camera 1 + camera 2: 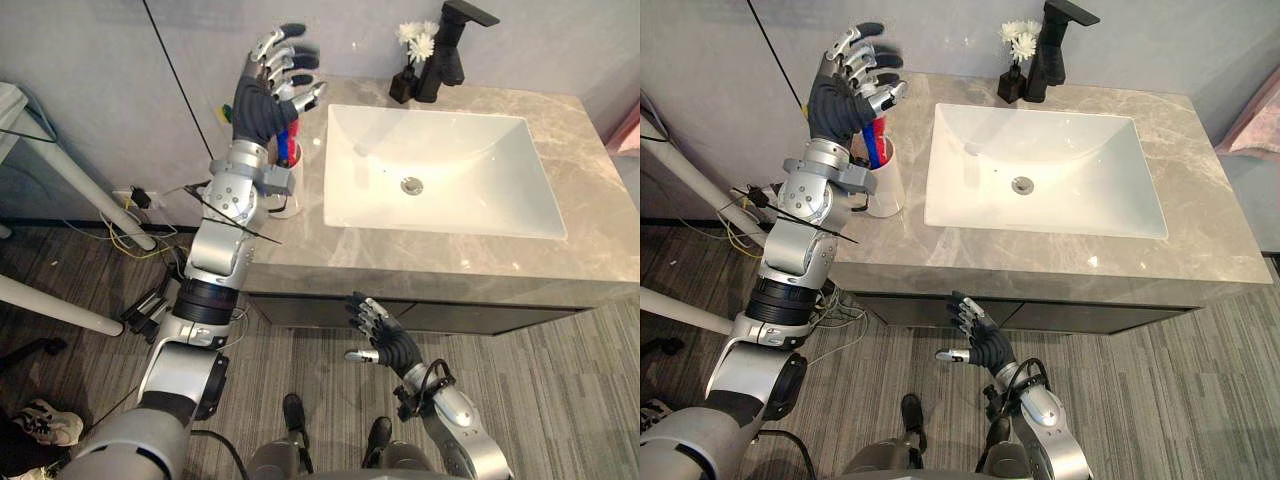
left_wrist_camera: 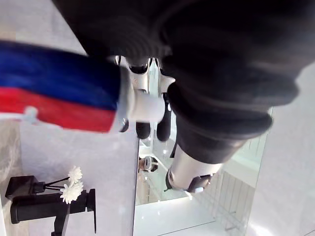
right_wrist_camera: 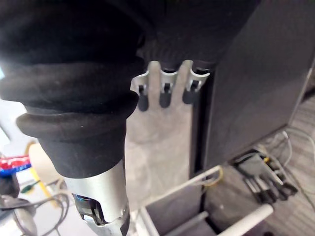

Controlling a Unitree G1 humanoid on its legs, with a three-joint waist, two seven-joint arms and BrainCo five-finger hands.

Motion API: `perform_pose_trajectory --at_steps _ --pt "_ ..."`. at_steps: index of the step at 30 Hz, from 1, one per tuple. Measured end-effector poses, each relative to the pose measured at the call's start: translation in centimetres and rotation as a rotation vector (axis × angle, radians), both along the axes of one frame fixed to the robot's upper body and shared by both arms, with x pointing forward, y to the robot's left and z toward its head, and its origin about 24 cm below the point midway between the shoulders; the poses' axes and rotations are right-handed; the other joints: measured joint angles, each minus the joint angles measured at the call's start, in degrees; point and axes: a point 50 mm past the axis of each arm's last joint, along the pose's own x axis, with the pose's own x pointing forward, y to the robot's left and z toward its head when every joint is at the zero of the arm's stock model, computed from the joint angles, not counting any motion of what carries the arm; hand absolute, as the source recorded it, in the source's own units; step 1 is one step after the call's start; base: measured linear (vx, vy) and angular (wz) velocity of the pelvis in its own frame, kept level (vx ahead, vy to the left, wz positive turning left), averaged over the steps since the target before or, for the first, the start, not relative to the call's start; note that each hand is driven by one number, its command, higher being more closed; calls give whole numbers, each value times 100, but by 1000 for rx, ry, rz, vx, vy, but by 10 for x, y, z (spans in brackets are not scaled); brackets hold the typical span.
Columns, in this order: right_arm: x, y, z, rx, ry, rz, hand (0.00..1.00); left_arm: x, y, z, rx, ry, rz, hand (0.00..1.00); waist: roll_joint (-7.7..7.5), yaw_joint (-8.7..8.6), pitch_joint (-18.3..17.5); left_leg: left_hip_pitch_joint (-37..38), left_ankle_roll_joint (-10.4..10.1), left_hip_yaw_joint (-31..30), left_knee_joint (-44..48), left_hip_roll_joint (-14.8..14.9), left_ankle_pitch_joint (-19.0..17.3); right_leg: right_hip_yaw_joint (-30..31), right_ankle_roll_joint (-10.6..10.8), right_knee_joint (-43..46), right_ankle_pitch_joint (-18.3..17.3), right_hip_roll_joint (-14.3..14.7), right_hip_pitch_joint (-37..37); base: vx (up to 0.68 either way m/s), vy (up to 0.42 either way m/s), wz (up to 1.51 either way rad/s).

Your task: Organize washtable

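Right hand hangs low; left hand hovers, fingers spread, above cup.

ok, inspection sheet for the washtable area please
Surface: grey stone counter around a white sink; black faucet and a vase of white flowers behind it.
Job's things: white cup near the counter's left edge, red-and-blue tube standing in it.
Clutter: nothing seen.
Hands: left hand open above the cup; right hand open, low before the cabinet.
Cables: loose wires on the floor left of the counter.
Surroundings: white table legs, a shoe on the floor.
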Motion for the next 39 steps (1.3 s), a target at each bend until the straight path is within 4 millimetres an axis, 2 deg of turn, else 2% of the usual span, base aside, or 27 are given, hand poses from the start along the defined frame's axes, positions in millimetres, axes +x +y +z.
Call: perform_pose_trajectory --at_steps 13,17,18,19,20,22,23,24,26,27,30,32,36,38,39 --pt "3 1 3 -4 -17 21 0 -14 -13 13 20 -90 -64 0 145 57 -34 58 2 -47 1 -17 2 -17 -2 -1 -4 -10 66 0 0 0" --pt "0 5 2 -3 -12 44 0 -26 -9 42 22 -213 -79 0 252 120 -98 68 3 -97 0 -24 4 -48 -2 0 -5 -8 91 1 0 3" --pt "0 5 1 -5 -9 48 0 -35 -6 55 20 -275 -90 0 297 126 -125 75 4 -148 0 -32 5 -97 -7 -2 -11 -11 124 14 2 15" --pt "0 5 0 -5 -6 48 0 -48 1 67 13 -347 -103 100 341 136 -153 101 4 -176 0 -38 5 -140 -23 -2 -22 -15 169 21 4 15" --pt "-1 5 0 -4 -6 49 0 -55 5 72 2 -384 -114 100 364 152 -176 105 3 -182 0 -38 5 -147 -24 -2 -22 -15 175 27 4 11" --pt "0 4 0 -4 -6 43 0 -84 21 81 -15 -513 -135 100 455 261 -252 106 3 -209 0 -39 5 -166 -24 -10 -22 -13 194 24 3 6" --pt "-1 3 0 -5 -4 38 0 -89 24 79 -15 -523 -141 100 474 285 -265 114 3 -220 0 -40 5 -169 -23 -17 -23 -13 212 16 5 14" --pt "-1 2 -1 -6 0 33 0 -98 29 67 5 -512 -165 100 504 294 -299 137 3 -278 0 -50 5 -213 -23 -53 -23 -9 276 13 4 18" --pt "-3 -1 -4 3 14 11 0 -105 35 34 55 -410 -197 100 509 315 -397 158 2 -329 -1 -55 5 -305 -22 -115 -24 1 352 4 -1 17" --pt "-3 -2 -4 5 16 5 0 -107 36 25 61 -375 -202 100 506 319 -400 170 1 -340 -2 -55 5 -315 -22 -122 -25 3 355 -24 2 9" --pt "-8 -3 -8 3 37 -9 0 -117 43 -24 90 -164 -224 100 476 357 -431 169 -2 -361 -6 -56 4 -330 -51 -148 -45 7 363 -24 8 2" --pt "-11 -4 -13 -13 55 -2 0 -125 44 -46 60 -76 -234 100 467 367 -437 169 -1 -385 -7 -66 4 -331 -52 -147 -45 2 374 -16 26 5" --pt "-17 -5 -18 -20 78 -11 0 -135 31 -82 -34 85 -293 100 411 405 -475 167 -1 -407 -9 -69 5 -350 -52 -146 -45 1 385 -5 17 3" --pt "-16 -7 -18 -29 76 -20 0 -138 18 -101 -59 184 -357 100 382 410 -492 166 -1 -403 -29 -65 4 -348 -52 -140 -45 1 384 0 0 0" --pt "-16 -8 -18 -30 75 -23 0 -138 15 -104 -63 202 -369 100 379 408 -493 167 -4 -399 -36 -63 3 -345 -52 -136 -45 1 381 -13 16 -4"
